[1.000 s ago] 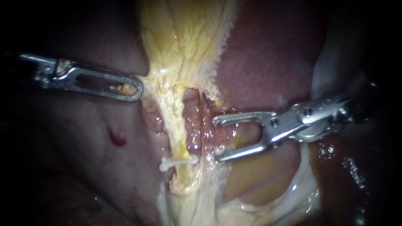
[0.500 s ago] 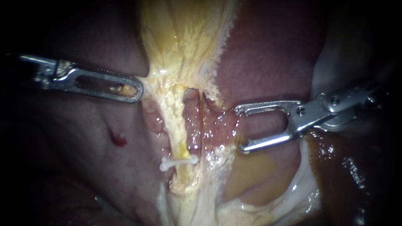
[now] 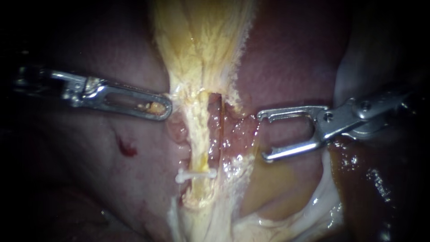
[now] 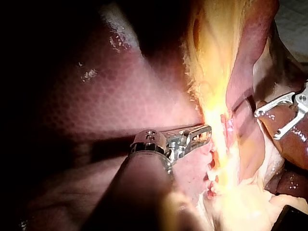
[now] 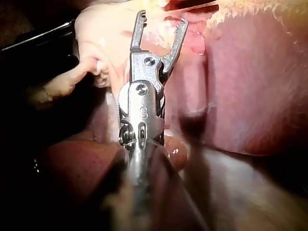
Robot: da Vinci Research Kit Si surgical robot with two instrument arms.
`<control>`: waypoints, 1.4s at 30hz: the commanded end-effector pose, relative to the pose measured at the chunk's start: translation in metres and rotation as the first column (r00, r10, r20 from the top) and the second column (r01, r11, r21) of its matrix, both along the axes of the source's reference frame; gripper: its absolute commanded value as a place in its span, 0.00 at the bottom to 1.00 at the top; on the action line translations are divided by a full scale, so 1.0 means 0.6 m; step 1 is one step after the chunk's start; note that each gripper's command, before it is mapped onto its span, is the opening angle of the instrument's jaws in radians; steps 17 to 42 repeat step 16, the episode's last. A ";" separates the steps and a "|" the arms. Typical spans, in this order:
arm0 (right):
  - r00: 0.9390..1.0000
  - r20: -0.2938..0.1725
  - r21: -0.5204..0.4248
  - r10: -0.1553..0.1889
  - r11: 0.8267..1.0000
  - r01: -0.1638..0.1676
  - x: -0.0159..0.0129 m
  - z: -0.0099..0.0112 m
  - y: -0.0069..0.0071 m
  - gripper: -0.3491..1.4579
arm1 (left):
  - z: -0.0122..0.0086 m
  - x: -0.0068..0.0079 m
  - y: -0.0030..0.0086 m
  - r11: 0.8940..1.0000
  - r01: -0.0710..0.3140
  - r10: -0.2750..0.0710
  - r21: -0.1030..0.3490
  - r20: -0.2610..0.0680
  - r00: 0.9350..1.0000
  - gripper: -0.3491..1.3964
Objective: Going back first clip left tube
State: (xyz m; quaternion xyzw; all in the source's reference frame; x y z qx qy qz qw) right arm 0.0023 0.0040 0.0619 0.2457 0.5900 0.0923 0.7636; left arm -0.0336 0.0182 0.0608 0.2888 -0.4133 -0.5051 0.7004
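Note:
A white clip (image 3: pixel 195 175) sits across the pale yellow left tube (image 3: pixel 200 141), low on it. A redder tube (image 3: pixel 216 125) runs beside it on the right. My left instrument (image 3: pixel 165 110) is shut on yellow tissue at the edge of the gallbladder's neck (image 3: pixel 201 45), just left of the tubes' upper end. In the left wrist view its jaws (image 4: pixel 203 134) meet that same yellow strand. My right instrument (image 3: pixel 263 136) stands open and empty, well right of the tubes. The right wrist view shows its forked jaws (image 5: pixel 161 19) spread with nothing between them.
Dark red liver (image 3: pixel 291 58) lies on both sides of the tubes, with a small blood spot (image 3: pixel 126 149) on its left part. Glistening brown tissue lies under the right instrument's shaft. My right instrument (image 4: pixel 265 126) shows beyond the tubes in the left wrist view.
My right instrument has drawn back to the right, away from the tubes, with its jaws still open. My left instrument has shifted right and slightly down with its tissue.

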 end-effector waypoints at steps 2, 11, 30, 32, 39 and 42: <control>1.000 0.001 0.001 0.001 1.000 -0.001 -0.0001 -0.0001 0.0001 0.47 | 0.0006 -0.0008 0.0001 1.000 -0.001 0.001 0.001 -0.002 1.000 0.00; 1.000 0.001 0.003 0.002 1.000 -0.002 -0.0002 -0.0006 0.0003 0.47 | 0.0025 -0.0026 -0.0007 1.000 -0.012 0.012 0.000 -0.007 1.000 0.00; 1.000 0.001 0.003 0.002 1.000 -0.002 -0.0002 -0.0007 0.0003 0.47 | 0.0027 -0.0025 -0.0006 1.000 -0.012 0.012 0.000 -0.006 1.000 0.00; 1.000 0.001 0.003 0.002 1.000 -0.002 -0.0002 -0.0007 0.0003 0.47 | 0.0027 -0.0025 -0.0006 1.000 -0.012 0.012 0.000 -0.006 1.000 0.00; 1.000 0.001 0.003 0.002 1.000 -0.002 -0.0002 -0.0007 0.0003 0.47 | 0.0027 -0.0025 -0.0006 1.000 -0.012 0.012 0.000 -0.006 1.000 0.00; 1.000 0.001 0.003 0.002 1.000 -0.002 -0.0002 -0.0007 0.0003 0.47 | 0.0027 -0.0025 -0.0006 1.000 -0.012 0.012 0.000 -0.006 1.000 0.00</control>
